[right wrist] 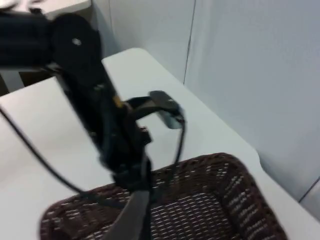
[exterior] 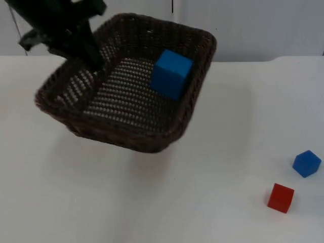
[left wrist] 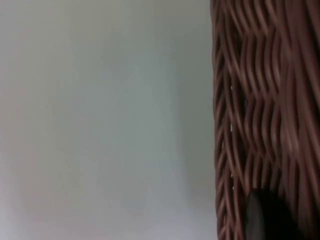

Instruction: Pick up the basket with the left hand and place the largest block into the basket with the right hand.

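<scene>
- The left gripper (exterior: 96, 63) is clamping its fingers on the near-left rim of the dark wicker basket (exterior: 126, 126), holding it tilted above the white bench (exterior: 152, 202).
- The large blue block (exterior: 171, 72) is lying inside the basket, close to its right wall.
- In the left wrist view the basket's woven wall (left wrist: 265, 110) is sitting against a black fingertip (left wrist: 262, 217).
- A small blue cube (exterior: 307, 163) and a red cube (exterior: 280, 197) are resting near each other on the bench, well apart from the basket.

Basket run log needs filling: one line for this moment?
left pincer: holding brown wicker basket aloft | large blue block: in basket
</scene>
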Controlling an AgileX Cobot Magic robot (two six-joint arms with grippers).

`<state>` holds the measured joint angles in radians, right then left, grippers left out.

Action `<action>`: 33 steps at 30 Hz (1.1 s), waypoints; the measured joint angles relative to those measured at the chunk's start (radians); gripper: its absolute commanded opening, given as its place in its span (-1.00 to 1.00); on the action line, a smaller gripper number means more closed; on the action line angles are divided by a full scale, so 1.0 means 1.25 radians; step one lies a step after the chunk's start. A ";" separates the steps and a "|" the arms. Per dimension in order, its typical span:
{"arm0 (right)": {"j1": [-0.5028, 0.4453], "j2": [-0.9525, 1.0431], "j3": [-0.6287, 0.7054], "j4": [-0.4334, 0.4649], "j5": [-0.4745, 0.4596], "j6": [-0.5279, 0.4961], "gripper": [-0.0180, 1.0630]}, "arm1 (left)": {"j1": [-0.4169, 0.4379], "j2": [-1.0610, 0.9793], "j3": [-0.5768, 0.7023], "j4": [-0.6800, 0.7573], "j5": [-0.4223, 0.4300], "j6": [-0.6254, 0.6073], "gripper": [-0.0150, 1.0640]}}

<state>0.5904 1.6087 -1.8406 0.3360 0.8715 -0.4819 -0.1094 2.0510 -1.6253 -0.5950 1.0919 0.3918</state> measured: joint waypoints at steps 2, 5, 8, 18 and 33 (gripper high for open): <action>0.000 -0.045 0.059 0.000 -0.013 0.000 0.79 | -0.024 0.039 -0.002 -0.030 -0.044 0.003 -0.98; 0.000 -0.089 0.132 0.000 -0.040 0.000 0.79 | -0.041 0.073 -0.019 -0.064 -0.060 0.009 -0.98; 0.000 -0.161 0.239 0.000 -0.096 0.000 0.79 | -0.066 0.127 -0.060 -0.094 -0.068 0.015 -0.98; 0.000 -0.303 0.449 0.002 -0.173 0.034 0.79 | -0.155 0.243 -0.193 -0.134 -0.080 0.017 -0.98; 0.000 -0.421 0.531 0.003 -0.179 0.038 0.79 | -0.163 0.315 -0.234 -0.153 -0.153 0.010 -0.97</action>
<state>0.5904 1.0818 -1.1769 0.3394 0.6479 -0.4339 -0.3132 2.4447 -1.9176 -0.7857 0.9011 0.4040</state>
